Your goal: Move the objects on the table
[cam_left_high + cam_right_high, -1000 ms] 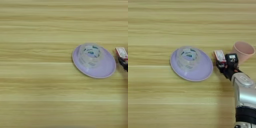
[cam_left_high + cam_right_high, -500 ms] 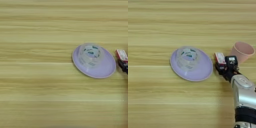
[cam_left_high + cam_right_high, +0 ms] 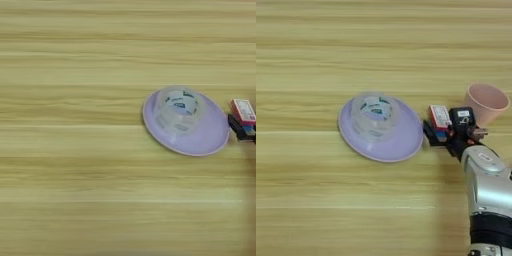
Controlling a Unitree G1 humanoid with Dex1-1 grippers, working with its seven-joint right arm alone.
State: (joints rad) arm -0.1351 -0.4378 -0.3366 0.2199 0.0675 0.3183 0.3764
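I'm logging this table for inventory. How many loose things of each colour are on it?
Lavender: 1, the plate
Clear with green print: 1, the tape roll on the plate
Red and white: 1, the small box at the gripper
Pink: 1, the cup
Total: 4

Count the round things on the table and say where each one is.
3: the lavender plate at centre, the tape roll on it, the pink cup at right. None seems hidden.
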